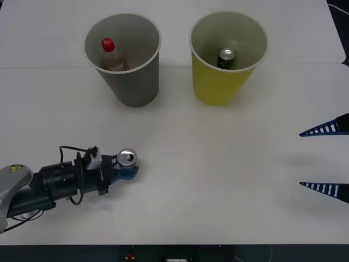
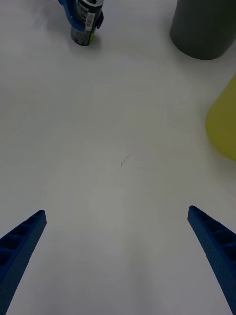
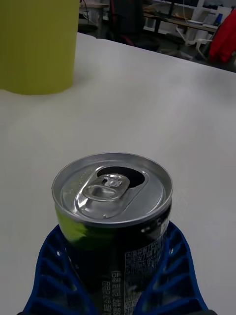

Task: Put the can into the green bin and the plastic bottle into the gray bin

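At lower left of the front view the left gripper point(image 1: 127, 168) is clamped around the can point(image 1: 127, 158), which stands upright on the white table point(image 1: 218, 180) — its blue fingers point(image 3: 54, 266) hug both sides. The plastic bottle point(image 1: 112, 54) sits inside the gray bin point(image 1: 124, 57) at upper left; the green bin point(image 1: 226, 57), upper centre-right, holds a dark green can point(image 1: 227, 57). The right gripper point(image 1: 325, 158) waits at the right edge — spread wide

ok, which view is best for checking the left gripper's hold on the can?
Left wrist view: the can sits close up between the blue fingers. Front view shows its top at the left gripper; right wrist view shows it distant.
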Tool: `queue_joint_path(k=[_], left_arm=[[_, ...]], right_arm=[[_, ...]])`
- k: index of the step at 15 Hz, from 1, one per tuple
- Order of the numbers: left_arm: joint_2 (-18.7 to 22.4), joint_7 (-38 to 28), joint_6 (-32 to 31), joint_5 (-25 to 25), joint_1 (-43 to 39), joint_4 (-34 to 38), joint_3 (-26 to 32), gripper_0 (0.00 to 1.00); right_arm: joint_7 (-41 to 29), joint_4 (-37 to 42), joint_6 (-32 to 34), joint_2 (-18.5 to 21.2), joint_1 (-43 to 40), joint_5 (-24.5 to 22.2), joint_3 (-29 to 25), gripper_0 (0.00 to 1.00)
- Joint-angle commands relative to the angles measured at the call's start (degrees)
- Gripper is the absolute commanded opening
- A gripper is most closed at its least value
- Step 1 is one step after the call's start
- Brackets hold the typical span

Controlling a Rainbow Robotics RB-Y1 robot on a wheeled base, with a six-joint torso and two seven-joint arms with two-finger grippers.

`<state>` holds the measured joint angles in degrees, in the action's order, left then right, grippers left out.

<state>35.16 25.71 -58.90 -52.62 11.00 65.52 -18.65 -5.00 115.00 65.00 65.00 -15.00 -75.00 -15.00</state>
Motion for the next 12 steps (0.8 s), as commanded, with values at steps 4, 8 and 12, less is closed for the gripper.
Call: queue_joint_path(k=[4, 8, 12], left_arm=[[2.37, -8.49, -1.39, -1.7, -0.1, 3.91, 0.02, 0.0], [3.07, -18.24, -1.83, -5.48, -0.19, 9.36, 0.02, 0.0], [4.04, -32.31, -0.07, -11.54, -1.94, 18.94, 0.37, 0.0]], right_arm=[[0.0, 0.0, 0.0, 0.0, 0.0, 0.0, 0.0, 1.0], [0.0, 0.0, 0.0, 0.0, 0.0, 0.0, 0.0, 1.0], [0.0, 0.0, 0.0, 0.0, 0.0, 0.0, 0.0, 1.0]])
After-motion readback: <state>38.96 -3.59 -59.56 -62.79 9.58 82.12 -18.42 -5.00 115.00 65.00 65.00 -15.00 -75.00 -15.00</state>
